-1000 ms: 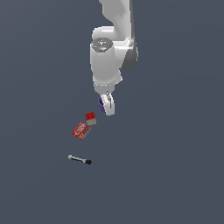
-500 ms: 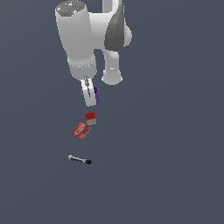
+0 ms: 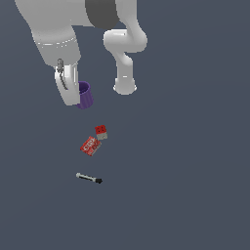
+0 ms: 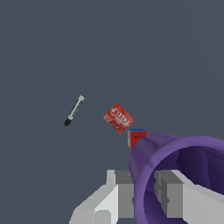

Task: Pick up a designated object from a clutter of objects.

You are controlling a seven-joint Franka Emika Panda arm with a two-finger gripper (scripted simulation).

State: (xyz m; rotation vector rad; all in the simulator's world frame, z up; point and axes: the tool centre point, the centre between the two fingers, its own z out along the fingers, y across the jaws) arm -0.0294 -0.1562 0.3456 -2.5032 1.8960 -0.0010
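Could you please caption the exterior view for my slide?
Tool holds the purple cup aloft above the block, packet and marker.

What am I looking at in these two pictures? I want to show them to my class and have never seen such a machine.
It is a computer-rendered robot arm with a two-fingered gripper. One picture is taken from a camera off to the side; the other from a camera on the arm's wrist, looking past the fingers. The gripper holds a purple cup, one finger inside its wall and one outside. Left on the grey floor are a small red-and-grey block, a flat red packet touching it, and a thin grey marker lying apart.
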